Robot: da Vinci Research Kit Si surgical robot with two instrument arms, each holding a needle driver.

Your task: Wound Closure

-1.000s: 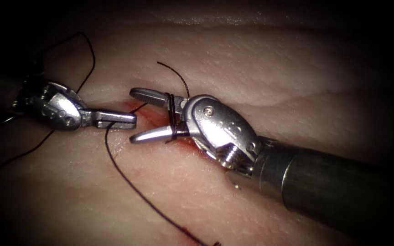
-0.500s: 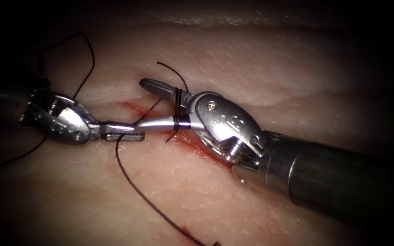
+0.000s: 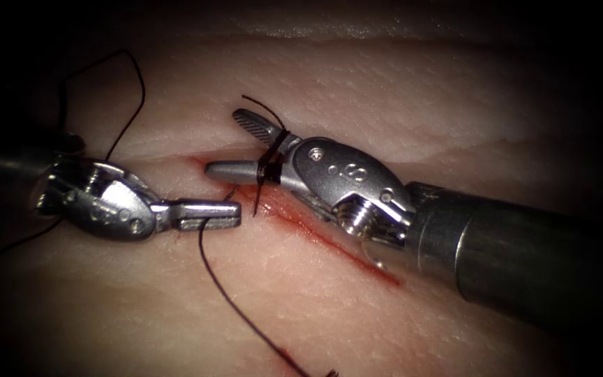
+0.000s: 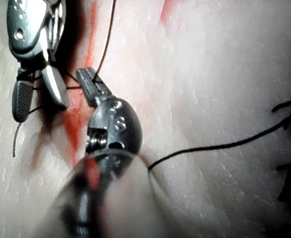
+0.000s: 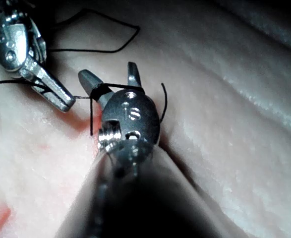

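Where the thread (image 3: 232, 307) climbs from the near edge of the tissue (image 3: 399, 105), it runs up into the left tool (image 3: 207, 214), whose jaws are closed on it, lying just left of the cut (image 3: 315, 227). From that tool a second strand arcs off to the far left over the tissue. The cut shows as a red line with red fluid (image 3: 357, 255) along it, slanting down to the right. Over its upper end sits the right tool (image 3: 235, 143), jaws parted in a narrow V and gripping nothing, with several turns of thread wrapped round both jaws near their base. A short free end curls up just behind them. The needle may be off in the dark; I cannot make it out.
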